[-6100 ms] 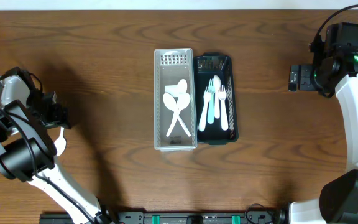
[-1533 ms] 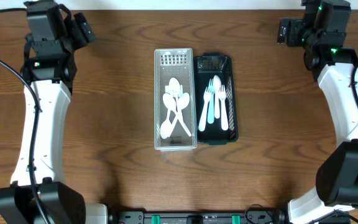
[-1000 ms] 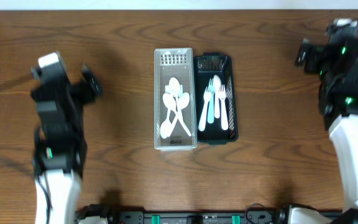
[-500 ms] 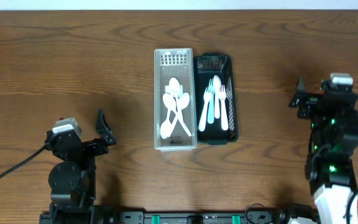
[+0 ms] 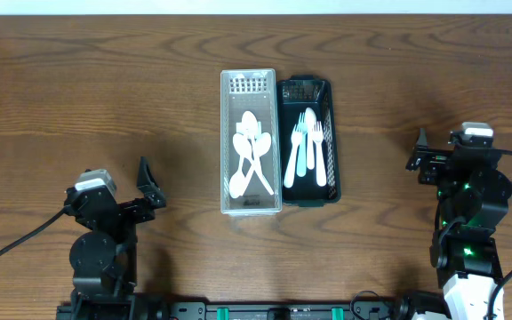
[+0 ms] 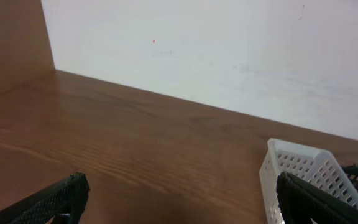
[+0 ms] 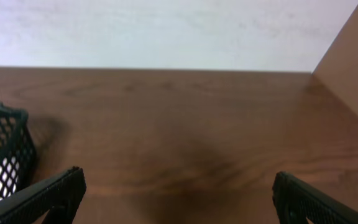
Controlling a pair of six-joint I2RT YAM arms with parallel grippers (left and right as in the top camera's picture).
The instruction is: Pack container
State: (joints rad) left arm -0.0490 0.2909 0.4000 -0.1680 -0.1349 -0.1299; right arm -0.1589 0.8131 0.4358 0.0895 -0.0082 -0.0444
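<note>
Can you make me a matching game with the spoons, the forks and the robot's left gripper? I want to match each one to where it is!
Things:
1. spoons
2. forks
3. left gripper

Places:
A. in the black basket
B. over the bare table, open and holding nothing
C. in the white basket

Right pairs: 1-C, 2-A, 3-B.
</note>
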